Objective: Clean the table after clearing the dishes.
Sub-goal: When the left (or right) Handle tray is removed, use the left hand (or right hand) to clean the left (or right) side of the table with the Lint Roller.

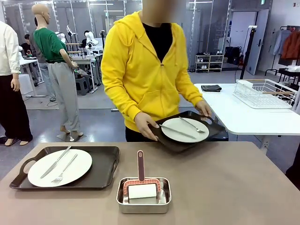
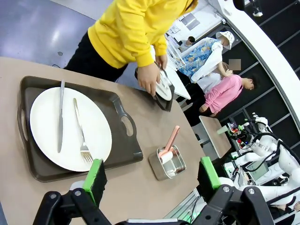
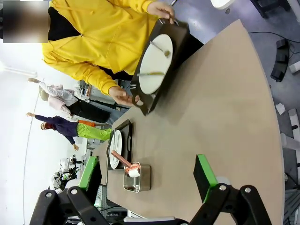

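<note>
Both the left gripper [image 2: 151, 171] and right gripper [image 3: 146, 164] gape empty over the table [image 1: 225, 187] as a person [image 1: 140, 70] holds one tray [image 1: 176, 146].

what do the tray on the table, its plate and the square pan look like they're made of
The tray is likely plastic: dark brown, smooth with a soft sheen and moulded handle holes. The plate is probably ceramic or melamine, plain glossy white; its look leaves that open. The pan is metal, likely stainless steel: silvery, with bright reflections on its walls.
</note>
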Robot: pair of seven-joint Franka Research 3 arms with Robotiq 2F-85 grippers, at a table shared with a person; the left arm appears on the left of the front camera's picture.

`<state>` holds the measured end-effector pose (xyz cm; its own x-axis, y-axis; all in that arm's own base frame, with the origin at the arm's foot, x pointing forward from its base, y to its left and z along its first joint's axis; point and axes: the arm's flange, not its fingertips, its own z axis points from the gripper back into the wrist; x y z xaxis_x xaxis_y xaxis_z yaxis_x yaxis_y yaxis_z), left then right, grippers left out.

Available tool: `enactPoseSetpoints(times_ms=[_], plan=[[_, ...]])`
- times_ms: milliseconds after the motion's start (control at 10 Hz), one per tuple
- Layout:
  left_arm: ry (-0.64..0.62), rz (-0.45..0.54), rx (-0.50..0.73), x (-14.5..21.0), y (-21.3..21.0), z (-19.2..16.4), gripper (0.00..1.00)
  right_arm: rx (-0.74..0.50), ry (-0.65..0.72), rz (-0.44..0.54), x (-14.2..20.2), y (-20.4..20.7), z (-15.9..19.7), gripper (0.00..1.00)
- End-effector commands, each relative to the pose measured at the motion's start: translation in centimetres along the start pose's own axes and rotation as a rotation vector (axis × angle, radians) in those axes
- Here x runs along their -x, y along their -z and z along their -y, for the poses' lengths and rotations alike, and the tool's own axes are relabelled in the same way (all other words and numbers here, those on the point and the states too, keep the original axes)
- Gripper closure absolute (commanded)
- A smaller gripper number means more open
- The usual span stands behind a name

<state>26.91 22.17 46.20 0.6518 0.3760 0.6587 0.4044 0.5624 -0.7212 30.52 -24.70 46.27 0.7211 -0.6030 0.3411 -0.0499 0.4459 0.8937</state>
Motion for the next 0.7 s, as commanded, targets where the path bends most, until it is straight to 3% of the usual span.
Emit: enactPoseSetpoints(times_ms=[0, 300, 600], plan=[[0.006, 0.006, 0.008, -0.3, -0.2, 0.0, 0.0, 0.054, -0.066, -0.046, -0.4, 1.7, -1.6, 0.0], [0.006, 0.006, 0.008, -0.3, -0.2, 0.0, 0.0, 0.103, -0.226, -0.185, -0.3, 9.6, -7.5, 0.0], [0.006, 0.006, 0.008, -0.3, -0.2, 0.0, 0.0, 0.155, -0.505, -0.412, 3.6, 22.0, -15.4, 0.0]])
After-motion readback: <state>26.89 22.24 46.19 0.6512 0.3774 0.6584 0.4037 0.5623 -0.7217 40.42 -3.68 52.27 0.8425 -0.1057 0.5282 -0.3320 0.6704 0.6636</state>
